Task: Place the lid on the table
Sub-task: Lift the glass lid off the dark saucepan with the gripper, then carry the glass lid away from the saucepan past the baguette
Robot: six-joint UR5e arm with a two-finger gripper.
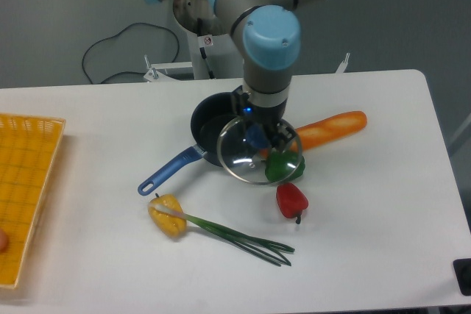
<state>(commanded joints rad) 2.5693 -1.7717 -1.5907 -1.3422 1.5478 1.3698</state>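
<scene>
The round clear glass lid (pixel 250 159) with a thin metal rim hangs tilted above the white table (pixel 368 211), overlapping the right part of the dark saucepan (pixel 210 124) with a blue handle. My gripper (pixel 257 136) reaches down from above and is shut on the lid's blue knob. A green pepper (pixel 278 167) shows through and under the lid's lower right edge. The fingertips are in front of the glass.
An orange baguette-like piece (pixel 331 129) lies right of the pan. A red pepper (pixel 291 200) lies below the lid. A yellow pepper (pixel 168 215) and green onion stalks (pixel 243 237) lie in front. A yellow woven tray (pixel 26 196) stands at the left edge.
</scene>
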